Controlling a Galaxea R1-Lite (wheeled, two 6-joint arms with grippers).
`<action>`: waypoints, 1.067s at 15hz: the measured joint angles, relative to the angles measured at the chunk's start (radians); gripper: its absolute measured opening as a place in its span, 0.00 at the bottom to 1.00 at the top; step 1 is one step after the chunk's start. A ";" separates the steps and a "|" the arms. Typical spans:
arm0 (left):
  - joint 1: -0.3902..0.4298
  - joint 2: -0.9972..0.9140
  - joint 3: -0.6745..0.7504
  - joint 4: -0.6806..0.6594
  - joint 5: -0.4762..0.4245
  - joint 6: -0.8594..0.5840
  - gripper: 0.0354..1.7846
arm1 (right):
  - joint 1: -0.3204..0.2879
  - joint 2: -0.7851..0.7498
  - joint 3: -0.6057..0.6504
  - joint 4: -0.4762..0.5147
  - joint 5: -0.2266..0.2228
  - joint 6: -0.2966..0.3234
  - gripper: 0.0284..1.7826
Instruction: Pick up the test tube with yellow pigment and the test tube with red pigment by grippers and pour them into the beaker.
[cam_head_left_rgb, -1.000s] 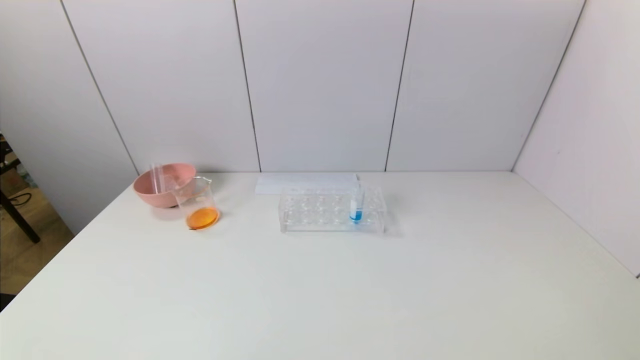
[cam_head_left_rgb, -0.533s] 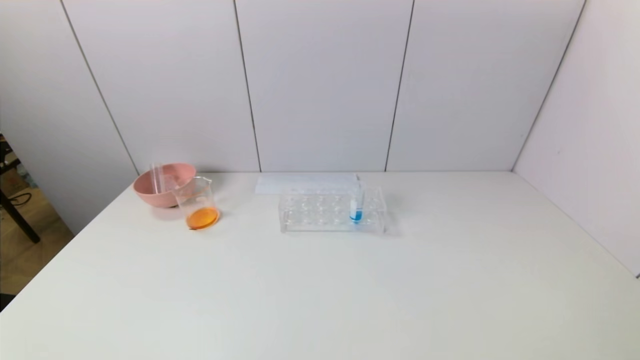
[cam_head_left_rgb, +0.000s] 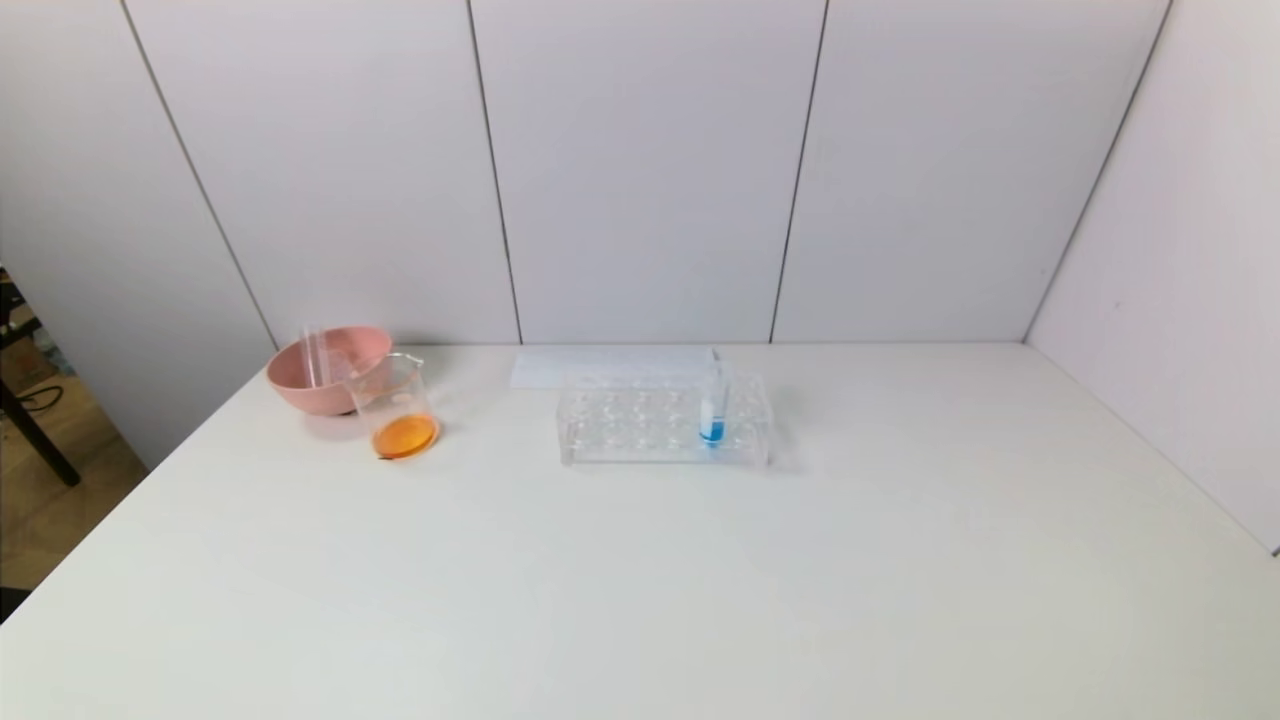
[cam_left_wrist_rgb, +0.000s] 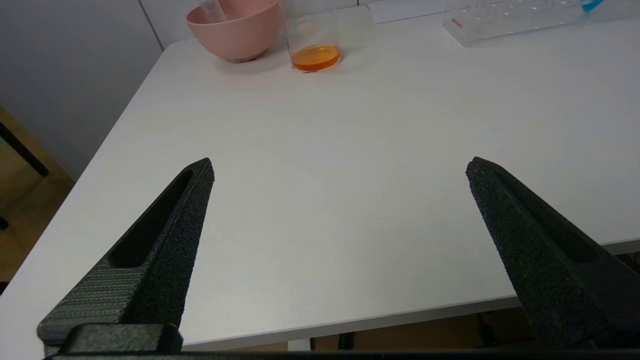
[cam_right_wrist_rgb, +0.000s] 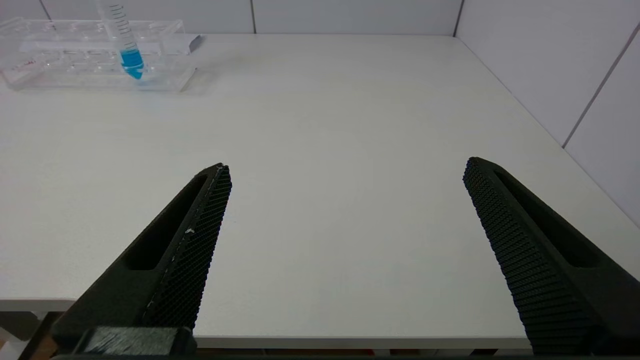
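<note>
Clear glass beaker with a pouring lip (cam_head_left_rgb: 394, 405): stands upright on the white table (cam_head_left_rgb: 640, 580), far left, just in front of and beside the pink plastic bowl (cam_head_left_rgb: 320, 380). It holds a shallow layer of orange liquid at its bottom, which suggests both pigments are already poured in.

Test tubes with yellow and red pigment: no tube with a yellow or red tip shows anywhere. Two slim clear tubes (cam_head_left_rgb: 317, 357), apparently empty, lean upright inside the pink bowl; judged to be the spent pair, though this cannot be confirmed.

Clear multi-hole tube rack (cam_head_left_rgb: 664, 420): lies near the table's far middle, long axis running left to right, well apart from the beaker. It carries one upright tube with blue liquid (cam_head_left_rgb: 712, 412) toward its right end.

Left gripper (cam_left_wrist_rgb: 340, 167): low by the table's near edge, fingers spread wide, nothing between them. The beaker and bowl lie well ahead of it, making it the nearer arm to them.

Right gripper (cam_right_wrist_rgb: 345, 167): likewise at the near edge, fingers spread wide and empty; the rack lies far ahead, toward the robot's left.

Neither gripper shows in the head view.
</note>
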 joint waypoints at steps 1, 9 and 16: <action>0.000 0.000 0.000 0.000 0.001 0.000 0.99 | 0.000 0.000 0.000 0.000 0.000 0.000 0.95; 0.000 0.000 0.000 -0.003 0.048 -0.094 0.99 | 0.000 0.000 0.000 0.000 0.000 0.000 0.95; 0.000 0.000 0.000 -0.008 0.070 -0.149 0.99 | 0.000 0.000 0.000 0.000 0.000 -0.001 0.95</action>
